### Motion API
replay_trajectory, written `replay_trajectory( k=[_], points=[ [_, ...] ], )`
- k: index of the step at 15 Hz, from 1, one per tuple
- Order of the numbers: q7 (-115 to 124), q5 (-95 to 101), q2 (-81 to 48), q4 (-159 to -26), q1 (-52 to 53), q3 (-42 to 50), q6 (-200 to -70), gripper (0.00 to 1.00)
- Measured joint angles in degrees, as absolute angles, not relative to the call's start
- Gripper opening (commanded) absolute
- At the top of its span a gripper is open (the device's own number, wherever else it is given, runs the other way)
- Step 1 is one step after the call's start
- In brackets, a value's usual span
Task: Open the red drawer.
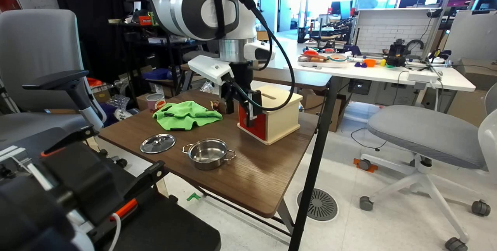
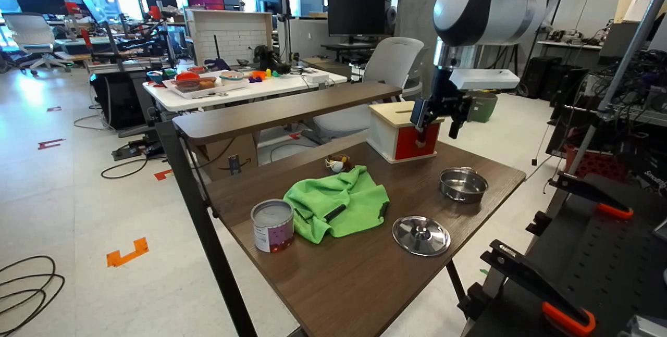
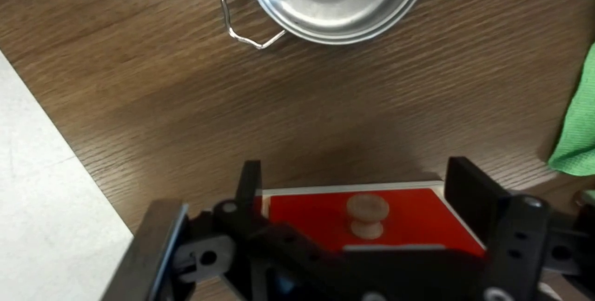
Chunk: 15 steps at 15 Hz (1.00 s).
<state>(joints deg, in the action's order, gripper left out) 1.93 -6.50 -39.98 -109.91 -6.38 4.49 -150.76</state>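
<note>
The red drawer is shut in a small tan wooden box on the brown table; both also show in an exterior view, drawer and box. Its pale knob sits in the middle of the red front in the wrist view. My gripper is open and points down in front of the drawer, also seen in an exterior view. In the wrist view, its fingertips stand apart on either side of the knob, without touching it. Nothing is between them but the knob's outline.
A steel pot stands in front of the drawer. Its lid, a green cloth, a tin can and a small brown item lie or stand on the table. A dark table leg rises beside the box.
</note>
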Motion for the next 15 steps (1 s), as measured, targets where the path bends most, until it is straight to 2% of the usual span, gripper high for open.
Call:
replay_trajectory(
  k=[11,12,13,14,15],
  points=[
    [3.6,-6.4,-44.5,-105.6,-6.2,4.5,-152.5,0.99],
    [3.6,-6.4,-44.8,-105.4,-6.2,4.5,-153.1,0.96],
    [3.6,-6.4,-45.1,-105.3,-6.1,4.5,-153.8,0.89],
    [3.6,-6.3,-45.4,-105.3,-6.1,4.5,-154.5,0.72],
    [3.6,-6.3,-45.6,-105.3,-6.0,4.5,-155.2,0.71]
  ],
)
